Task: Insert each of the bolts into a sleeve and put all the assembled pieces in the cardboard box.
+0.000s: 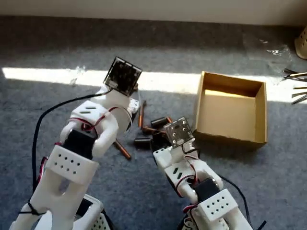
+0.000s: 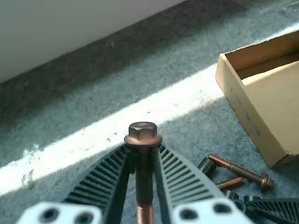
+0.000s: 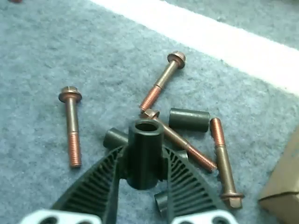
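My left gripper (image 2: pixel 143 150) is shut on a copper bolt (image 2: pixel 142 135), gripped by its shank just under the hex head and held above the carpet. My right gripper (image 3: pixel 145 156) is shut on a dark sleeve (image 3: pixel 145 140), whose open end faces the camera. Under it on the carpet lie several loose bolts (image 3: pixel 71 126) (image 3: pixel 163 79) (image 3: pixel 223 161) and spare sleeves (image 3: pixel 189 119) (image 3: pixel 114 138). The open cardboard box (image 1: pixel 232 108) stands just right of this pile (image 1: pixel 151 129), beside both arms. Its wall (image 2: pixel 247 107) appears in the left wrist view.
Grey carpet covers the floor, crossed by a sunlit strip (image 1: pixel 48 75) behind the arms. One bolt (image 1: pixel 122 149) lies apart, left of the pile. Metal odds and ends (image 1: pixel 296 86) sit at the far right edge. A wall runs along the back.
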Controlling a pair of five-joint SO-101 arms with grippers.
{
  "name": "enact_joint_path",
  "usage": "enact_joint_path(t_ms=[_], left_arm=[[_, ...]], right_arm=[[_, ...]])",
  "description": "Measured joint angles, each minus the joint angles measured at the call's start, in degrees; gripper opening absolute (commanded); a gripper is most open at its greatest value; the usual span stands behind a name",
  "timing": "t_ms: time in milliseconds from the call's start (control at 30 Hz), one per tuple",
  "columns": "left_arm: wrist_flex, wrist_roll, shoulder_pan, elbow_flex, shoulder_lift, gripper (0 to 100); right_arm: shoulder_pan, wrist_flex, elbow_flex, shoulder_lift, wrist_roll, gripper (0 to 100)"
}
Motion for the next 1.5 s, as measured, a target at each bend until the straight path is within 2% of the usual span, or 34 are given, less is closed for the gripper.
enact_joint_path(t_ms=[300,400,533,900,1100,1333,1500], left_arm=[[-5.6,-0.4,-0.1,11.0,-21.9,0],[-5.7,2.6,0.0,12.7,-25.6,0],[-5.7,6.4,1.5,13.4,-27.2,0],[-6.1,7.1,10.2,17.1,-28.0,0],[-10.8,12.7,10.4,20.0,-28.0,0],[-15.0,13.6,7.6,21.8,-28.6,0],[-15.1,13.5,7.6,21.8,-36.7,0]], right_arm=[[-0.5,-9.8,0.3,0.0,-0.4,0.5],[-0.5,-10.1,1.7,0.0,-0.4,0.5],[-0.5,-10.1,1.8,0.0,-0.4,0.5],[-0.5,-10.1,1.8,0.0,-0.4,0.5],[-0.3,-15.2,1.8,0.0,-0.4,0.5],[2.7,-16.3,1.8,0.0,-0.4,0.5],[2.8,-16.2,2.3,-5.5,-0.4,0.5]])
